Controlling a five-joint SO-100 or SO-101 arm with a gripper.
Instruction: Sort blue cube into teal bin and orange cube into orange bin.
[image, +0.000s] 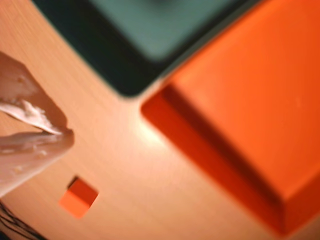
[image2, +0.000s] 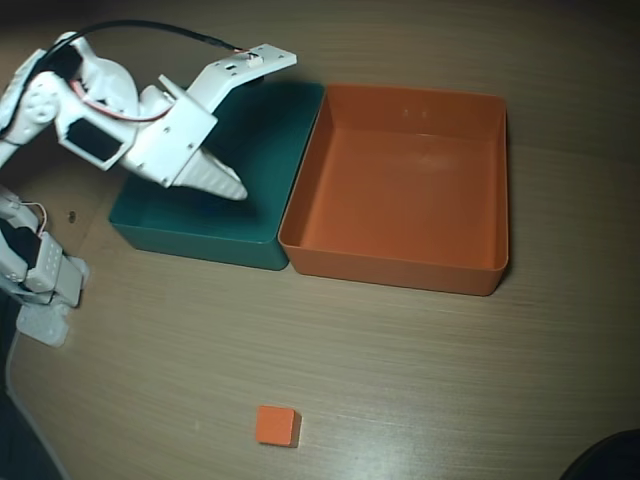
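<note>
The orange cube (image2: 277, 425) lies alone on the wooden table near the front edge; the wrist view shows the cube (image: 78, 197) at the lower left. The teal bin (image2: 200, 238) and the orange bin (image2: 400, 270) stand side by side at the back, walls touching. In the wrist view the teal bin (image: 145, 30) is at the top and the orange bin (image: 250, 100) on the right. My white gripper (image2: 236, 191) hovers over the teal bin, pointing toward its right side. Its fingers meet at the tips (image: 62, 132), shut with nothing between them. The blue cube is hidden or out of view.
The arm's base (image2: 40, 275) stands at the left table edge, with a black cable (image2: 150, 25) arching over the arm. A dark object (image2: 605, 460) pokes in at the bottom right corner. Bare wooden tabletop (image2: 400, 370) stretches between the bins and the orange cube.
</note>
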